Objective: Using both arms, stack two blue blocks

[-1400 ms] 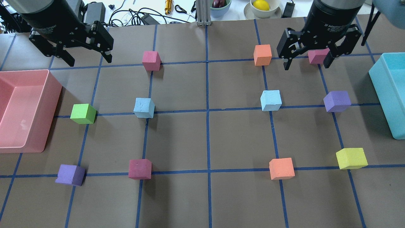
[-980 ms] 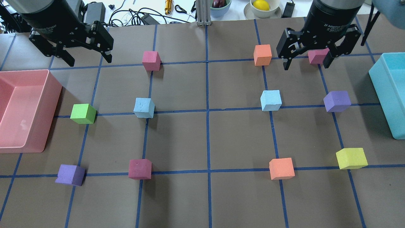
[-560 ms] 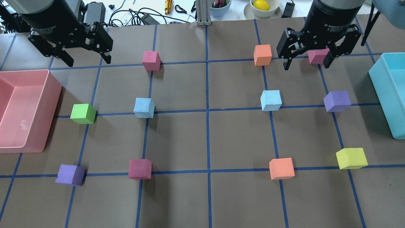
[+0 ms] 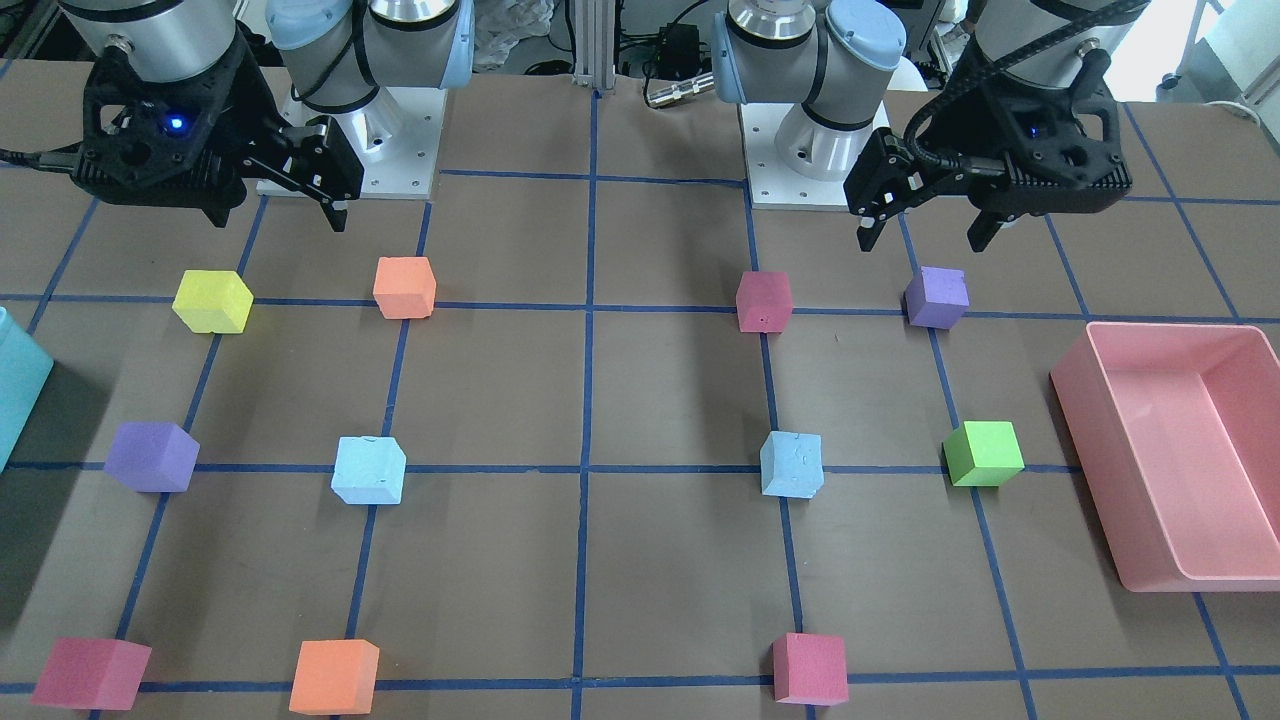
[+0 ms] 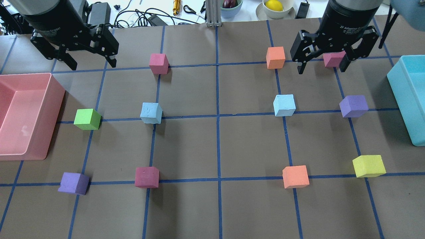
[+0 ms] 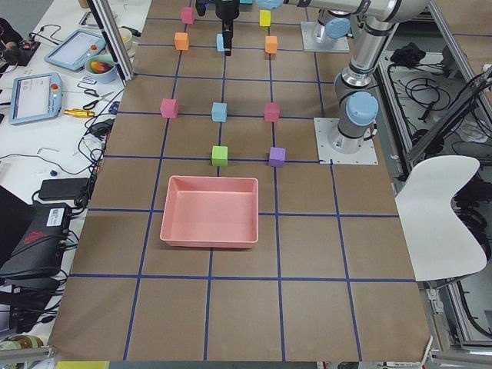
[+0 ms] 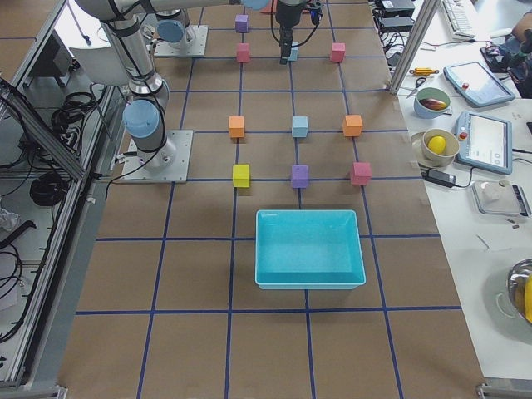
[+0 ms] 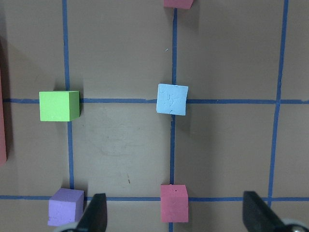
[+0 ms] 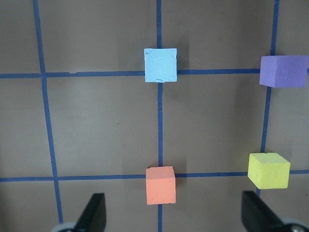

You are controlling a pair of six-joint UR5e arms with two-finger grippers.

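Note:
Two pale blue blocks sit apart on the brown table's middle grid line. The left one (image 5: 151,113) also shows in the front view (image 4: 792,464) and in the left wrist view (image 8: 172,99). The right one (image 5: 284,105) also shows in the front view (image 4: 369,470) and in the right wrist view (image 9: 160,65). My left gripper (image 5: 92,63) (image 4: 922,240) hovers high, open and empty. My right gripper (image 5: 321,68) (image 4: 277,218) hovers high too, open and empty. Neither gripper is near a blue block.
A pink bin (image 5: 53,99) stands at the left edge and a teal bin (image 5: 398,96) at the right edge. Other cubes dot the grid: green (image 5: 87,119), purple (image 5: 353,106), orange (image 5: 295,176), yellow (image 5: 368,165), dark pink (image 5: 146,177).

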